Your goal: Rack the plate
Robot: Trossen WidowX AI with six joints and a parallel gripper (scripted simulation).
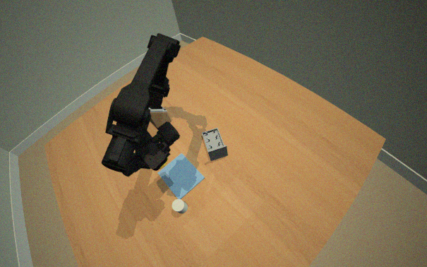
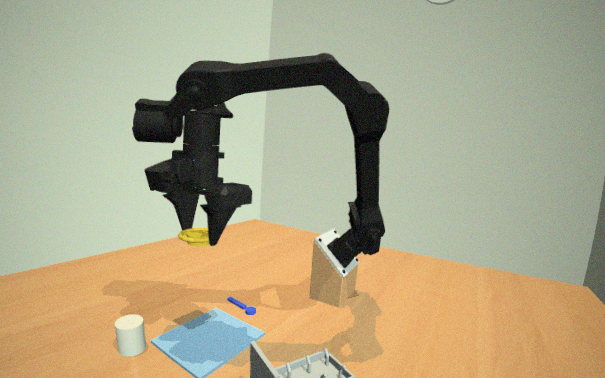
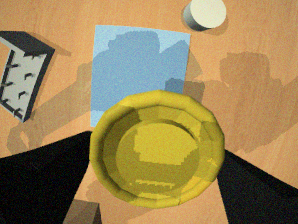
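Around the blue mat (image 1: pixel 181 176) (image 2: pixel 208 342) (image 3: pixel 137 67), the scene is well filled: a white cylinder (image 1: pixel 179 205) (image 2: pixel 130 335) (image 3: pixel 206 13) is seen upright just off one corner, and a blue spoon (image 2: pixel 241 305) is found lying between the mat and the arm's wooden pedestal (image 1: pixel 159 118) (image 2: pixel 323 280). Out to another side of the mat, the grey dish rack (image 1: pixel 215 141) (image 2: pixel 313 369) (image 3: pixel 25 77) is seen, with short pegs raised inside and a tall panel stood at one end; its near part is cut off in the exterior view. No plate is stood in its slots.

And up above, the black arm (image 1: pixel 150 70) (image 2: pixel 281 71) is arched high from the pedestal, its upper stretch nearly level, its wrist turned downward. The gripper (image 1: pixel 157 157) (image 2: pixel 200 236) (image 3: pixel 157 149) is pointed at the tabletop, its fingers spread wide and clamped across the yellow plate (image 1: pixel 164 164) (image 2: pixel 194 236) (image 3: pixel 159 150). The plate is held roughly flat, clear of the table, higher than the mat and off toward its spoon side. Shadows are thrown right across the mat.
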